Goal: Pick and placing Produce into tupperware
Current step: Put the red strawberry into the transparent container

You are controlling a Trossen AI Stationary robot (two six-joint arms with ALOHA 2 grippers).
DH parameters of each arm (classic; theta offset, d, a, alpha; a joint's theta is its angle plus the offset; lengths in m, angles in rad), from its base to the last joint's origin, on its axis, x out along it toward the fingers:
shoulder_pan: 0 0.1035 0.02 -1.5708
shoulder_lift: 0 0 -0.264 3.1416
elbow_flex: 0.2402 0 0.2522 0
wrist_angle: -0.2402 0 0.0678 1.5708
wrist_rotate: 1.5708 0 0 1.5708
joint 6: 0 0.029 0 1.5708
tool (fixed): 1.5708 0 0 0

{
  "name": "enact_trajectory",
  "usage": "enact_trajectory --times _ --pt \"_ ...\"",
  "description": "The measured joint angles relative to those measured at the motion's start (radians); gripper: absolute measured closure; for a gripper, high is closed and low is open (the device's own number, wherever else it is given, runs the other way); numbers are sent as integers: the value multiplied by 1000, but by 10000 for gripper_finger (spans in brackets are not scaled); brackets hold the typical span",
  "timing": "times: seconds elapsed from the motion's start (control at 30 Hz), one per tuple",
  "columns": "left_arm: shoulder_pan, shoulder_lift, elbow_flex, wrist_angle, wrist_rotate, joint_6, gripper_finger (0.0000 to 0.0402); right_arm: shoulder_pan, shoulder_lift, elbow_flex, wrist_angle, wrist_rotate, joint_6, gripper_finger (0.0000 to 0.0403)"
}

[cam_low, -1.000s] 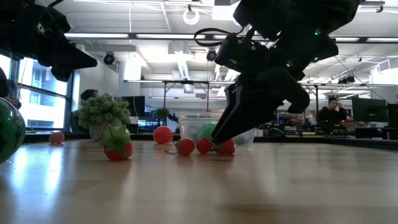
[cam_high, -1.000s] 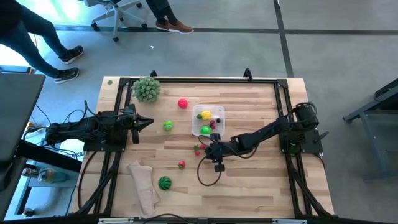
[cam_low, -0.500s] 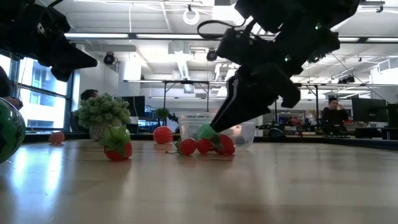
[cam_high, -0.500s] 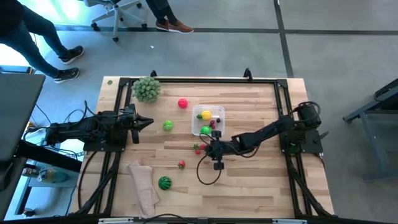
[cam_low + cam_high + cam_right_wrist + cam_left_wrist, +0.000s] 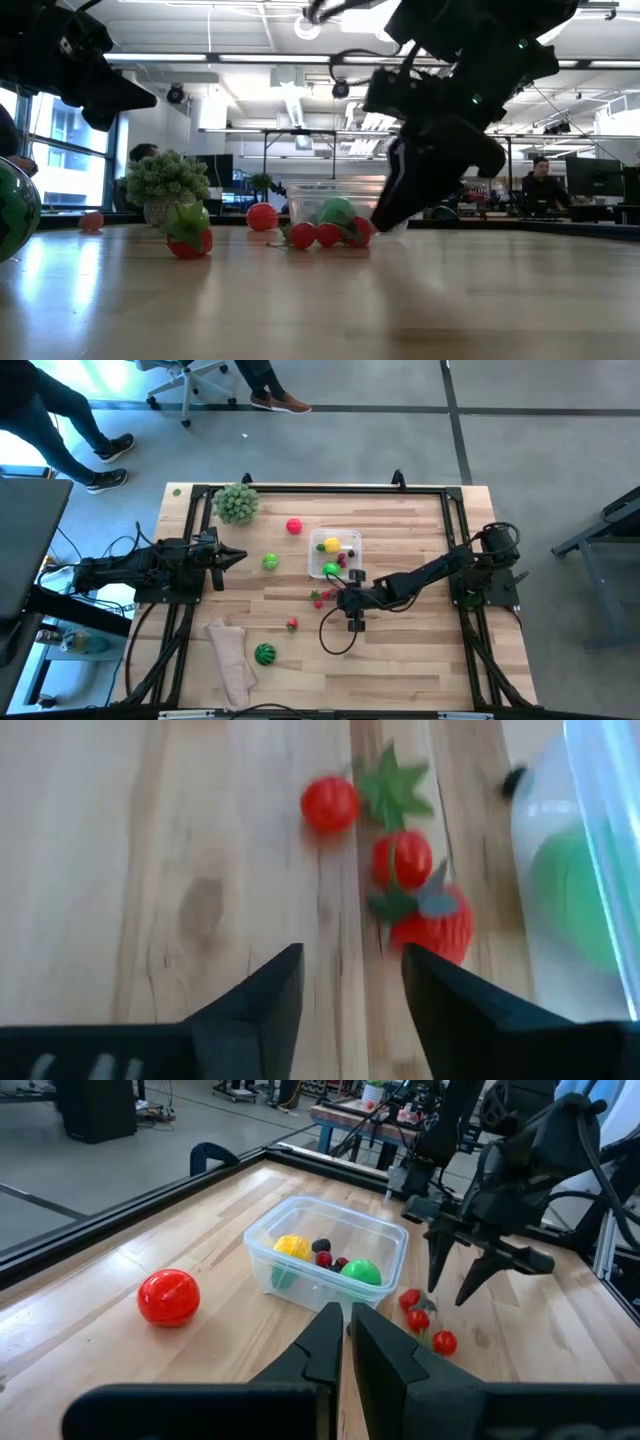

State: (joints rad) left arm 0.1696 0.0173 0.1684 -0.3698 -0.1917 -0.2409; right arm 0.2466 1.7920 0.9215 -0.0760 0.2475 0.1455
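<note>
Red tomatoes (image 5: 400,860) lie loose beside the tub (image 5: 352,543); the right fingers (image 5: 262,995), spread apart, have pulled back empty. That pick needs another try.

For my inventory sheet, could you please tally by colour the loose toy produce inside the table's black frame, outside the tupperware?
Red: 5 (ball, cluster of three, strawberry)
Green: 2 (small ball, watermelon; leafy ball excluded)
Total: 7
</note>
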Motion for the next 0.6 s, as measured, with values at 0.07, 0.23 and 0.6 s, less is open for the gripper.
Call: enact_trajectory --times 0.07,0.23,0.6 --pt "0 0 0 0 0 0 385 0 0 -1 -48 16 40 220" --pt "0 0 0 0 0 0 385 0 0 -1 -64 72 61 202" --pt "0 0 0 0 0 0 385 -71 1 -1 -20 61 -48 201"
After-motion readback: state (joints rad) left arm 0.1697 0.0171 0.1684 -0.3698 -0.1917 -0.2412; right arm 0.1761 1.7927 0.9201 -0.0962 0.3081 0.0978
